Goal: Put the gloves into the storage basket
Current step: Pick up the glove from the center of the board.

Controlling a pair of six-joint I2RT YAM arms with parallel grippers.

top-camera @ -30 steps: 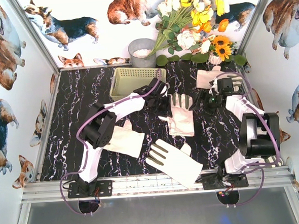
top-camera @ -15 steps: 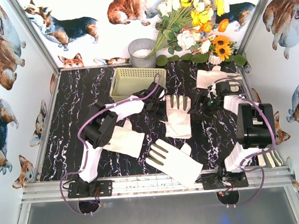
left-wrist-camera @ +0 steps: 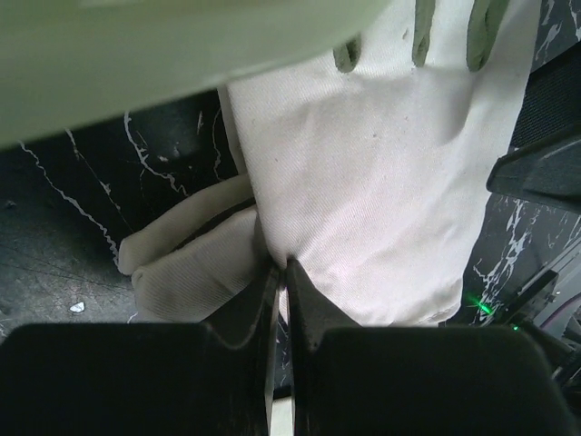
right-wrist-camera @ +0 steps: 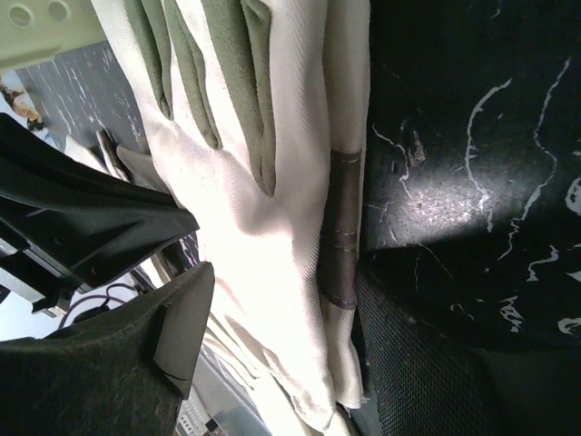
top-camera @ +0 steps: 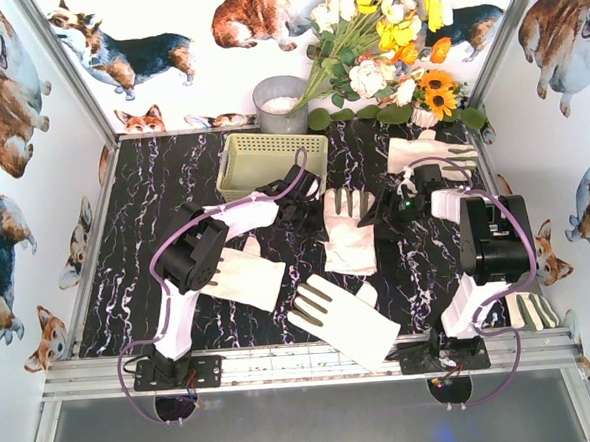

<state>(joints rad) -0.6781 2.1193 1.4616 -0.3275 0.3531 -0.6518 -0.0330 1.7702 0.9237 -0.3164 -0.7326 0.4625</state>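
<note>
A cream-white glove (top-camera: 348, 233) with grey finger patches lies mid-table, fingers toward the back. My left gripper (top-camera: 309, 208) is shut on its left edge; in the left wrist view the jaws (left-wrist-camera: 283, 265) pinch a fold of that glove (left-wrist-camera: 381, 173). From the right, my right gripper (top-camera: 380, 216) stands open around the same glove's right edge, so the glove (right-wrist-camera: 263, 209) lies between its fingers (right-wrist-camera: 177, 327) unpinched. The pale yellow storage basket (top-camera: 271, 160) sits just behind the left gripper, with nothing showing inside it. Other gloves lie at the front (top-camera: 343, 320), under the left arm (top-camera: 243, 274), and at the back right (top-camera: 426, 155).
A round grey pot (top-camera: 281, 104) stands behind the basket. Artificial flowers (top-camera: 384, 45) lean over the back right. One more glove (top-camera: 531, 310) lies by the right arm's base. The metal frame rail (top-camera: 304, 361) borders the near edge.
My left gripper has closed on the middle glove's left edge, and the glove has shifted slightly left. The right gripper has moved left onto the glove's right edge.
</note>
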